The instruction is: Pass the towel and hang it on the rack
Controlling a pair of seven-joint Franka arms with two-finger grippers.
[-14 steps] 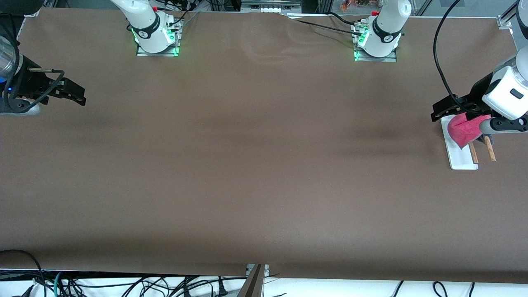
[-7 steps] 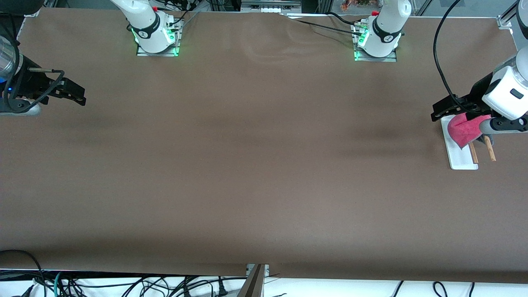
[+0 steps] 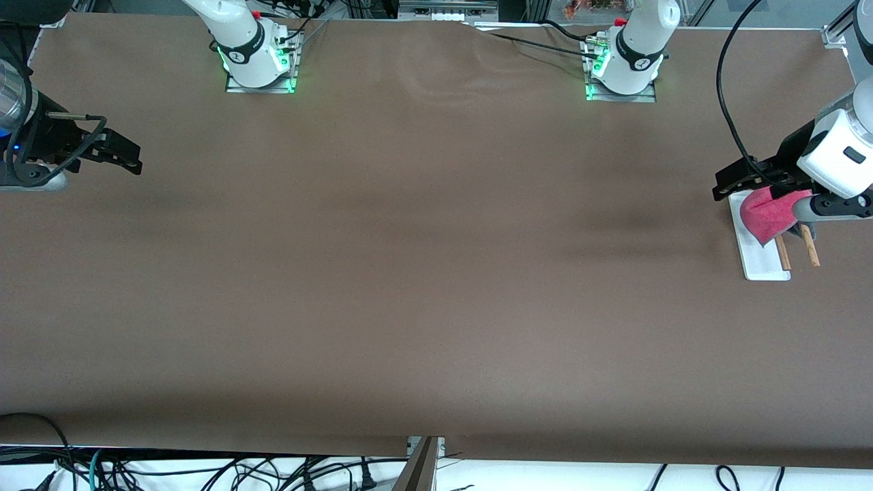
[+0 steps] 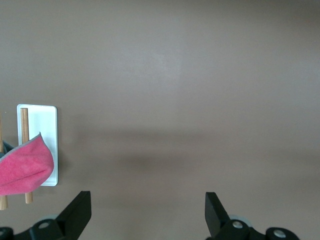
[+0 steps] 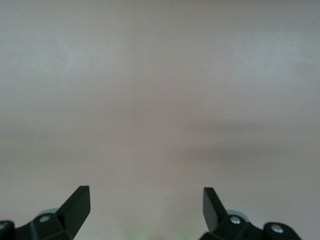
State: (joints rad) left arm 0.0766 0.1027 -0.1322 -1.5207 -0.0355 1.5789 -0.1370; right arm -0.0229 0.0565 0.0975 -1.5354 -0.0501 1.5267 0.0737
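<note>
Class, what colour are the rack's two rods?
Brown wood; the rods show best in the left wrist view.

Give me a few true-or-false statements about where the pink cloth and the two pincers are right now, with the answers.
1. The towel is draped over the rack. True.
2. The left pincer is clamped on the towel. False: its fingers stand apart and empty, with the towel off to one side on the rack.
3. The right pincer is open over bare table at the right arm's end. True.
4. The rack stands in the middle of the table. False: it stands at the left arm's end.
5. The towel shows mostly its dark grey face. False: the pink-red face is what shows.
</note>
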